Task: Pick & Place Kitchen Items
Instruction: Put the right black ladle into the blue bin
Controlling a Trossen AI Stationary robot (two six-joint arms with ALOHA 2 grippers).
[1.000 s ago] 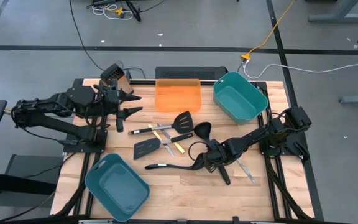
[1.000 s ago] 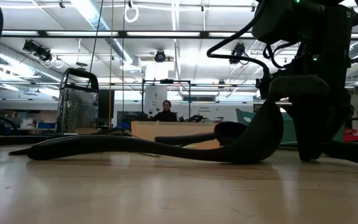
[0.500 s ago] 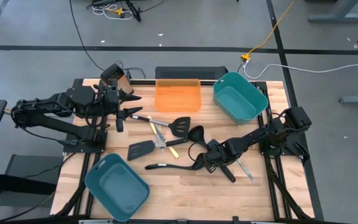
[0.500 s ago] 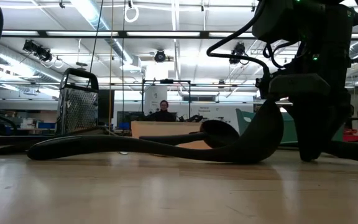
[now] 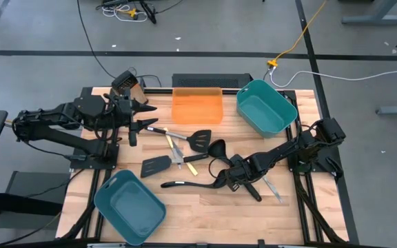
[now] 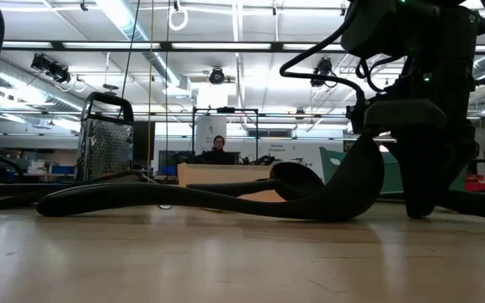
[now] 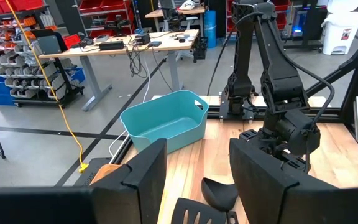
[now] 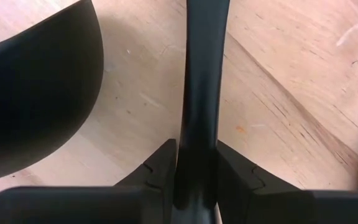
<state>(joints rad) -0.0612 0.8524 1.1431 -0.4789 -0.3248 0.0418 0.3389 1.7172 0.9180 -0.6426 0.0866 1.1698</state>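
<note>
Black ladle handle now pinched between the right arm's jaws, low on the tabletop.

Over the last second the right gripper (image 5: 234,180) has closed its jaws onto the slim handle of the rear ladle (image 5: 191,184), which the wrist view shows running straight between the two fingers (image 8: 160,171) with both pads against it; I judge the pick ready for a lift. In the upper-left cluster, the spatula (image 5: 200,136) and cutlery have slid toward the left gripper (image 5: 140,116), which holds its jaws part open with nothing between them. The front ladle lies lower centre of the overhead frame, its bowl beside the right gripper, between the two teal bins (image 5: 128,204).
</note>
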